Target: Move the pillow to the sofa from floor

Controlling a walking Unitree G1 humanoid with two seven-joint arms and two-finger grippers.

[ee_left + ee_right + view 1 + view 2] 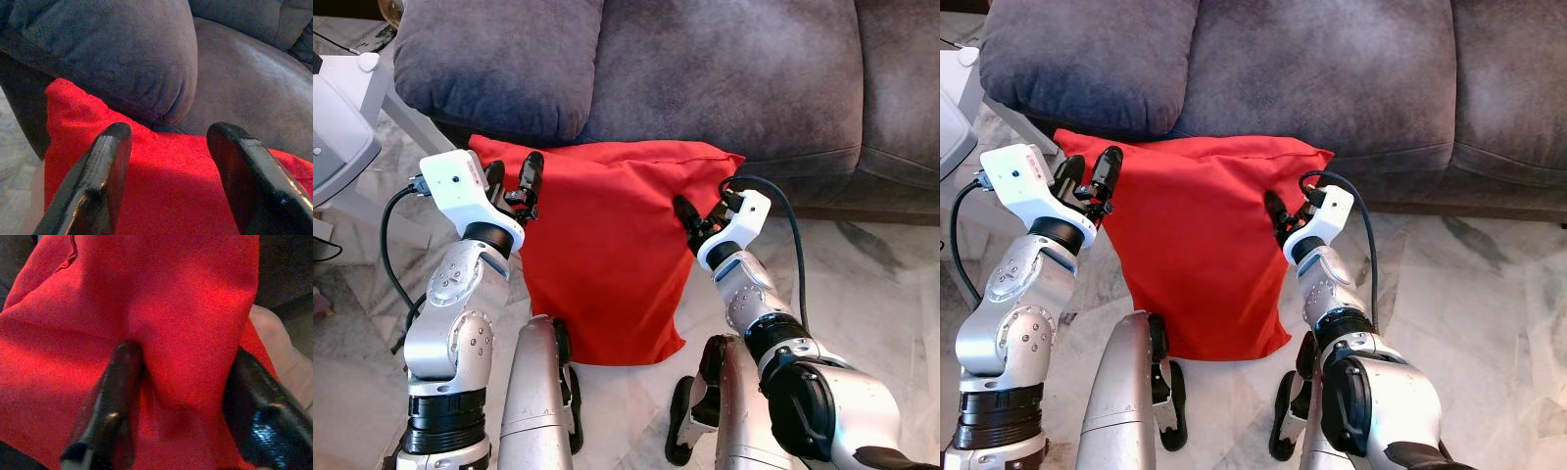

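- One red pillow (607,255) stands on the marble floor (881,284), its top edge leaning against the front of the grey sofa (724,69), under the seat cushion (499,59).
- Right gripper (697,217) has a fold of the pillow's right edge between its open fingers.
- Left gripper (514,181) hovers at the pillow's upper left corner, fingers spread, holding nothing.

A marble-patterned tile floor (881,294) spreads in front, and a white piece of equipment (342,117) with slanted legs stands at the left.
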